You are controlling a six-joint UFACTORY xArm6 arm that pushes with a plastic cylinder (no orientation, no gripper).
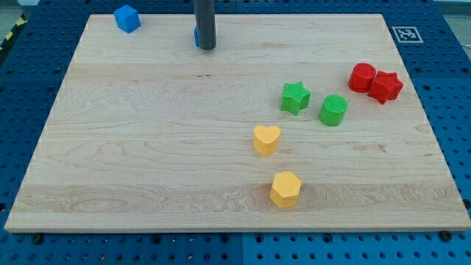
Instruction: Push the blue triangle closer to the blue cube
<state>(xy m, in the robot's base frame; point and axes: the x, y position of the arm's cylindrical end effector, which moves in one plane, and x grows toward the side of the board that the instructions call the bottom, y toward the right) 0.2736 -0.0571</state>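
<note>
The blue cube (127, 18) sits near the board's top left corner. The blue triangle (196, 34) is almost wholly hidden behind my dark rod; only a thin blue sliver shows at the rod's left edge. My tip (206, 47) rests on the board at the view's top, right against that sliver, on its right side. The cube lies about a hundred pixels to the left of the tip and a little higher.
A green star (295, 96) and a green cylinder (333, 110) sit right of centre. A red cylinder (362, 77) and a red star (385, 87) touch at the right. A yellow heart (266, 139) and a yellow hexagon (285, 189) lie lower centre.
</note>
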